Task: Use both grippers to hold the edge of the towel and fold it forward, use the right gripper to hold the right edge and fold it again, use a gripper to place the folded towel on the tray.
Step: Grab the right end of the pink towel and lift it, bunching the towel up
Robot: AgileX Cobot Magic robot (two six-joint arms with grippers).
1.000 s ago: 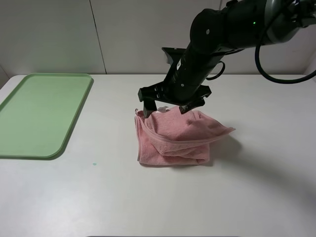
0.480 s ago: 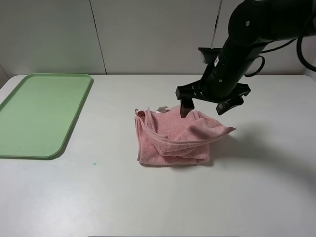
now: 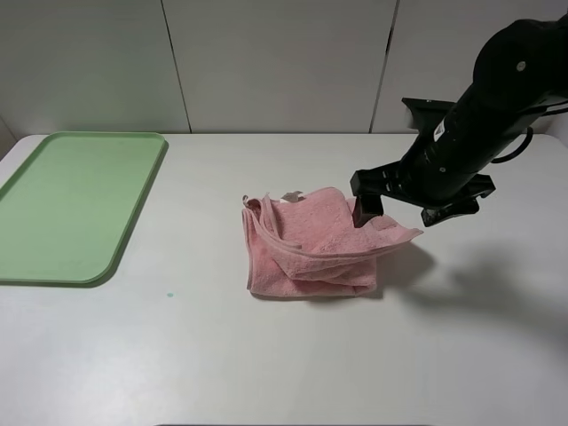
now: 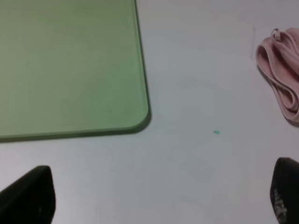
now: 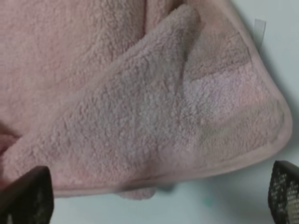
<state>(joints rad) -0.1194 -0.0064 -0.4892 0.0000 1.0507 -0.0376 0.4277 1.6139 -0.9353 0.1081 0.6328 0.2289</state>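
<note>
Exterior high shows you the right gripper [image 3: 406,209] spread wide, empty, above the right side of the towel [image 3: 306,244]; your left gripper [image 4: 156,200] hangs released too; the rumpled towel lies on the table [image 3: 266,364], well apart from the tray [image 3: 62,204].

Lab: white table [image 3: 266,373], panelled wall [image 3: 266,62]

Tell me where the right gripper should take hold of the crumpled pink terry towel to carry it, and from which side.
Probably the loose pointed flap on the right side of the pink terry towel, coming down from above. The open right gripper hovers there.
</note>
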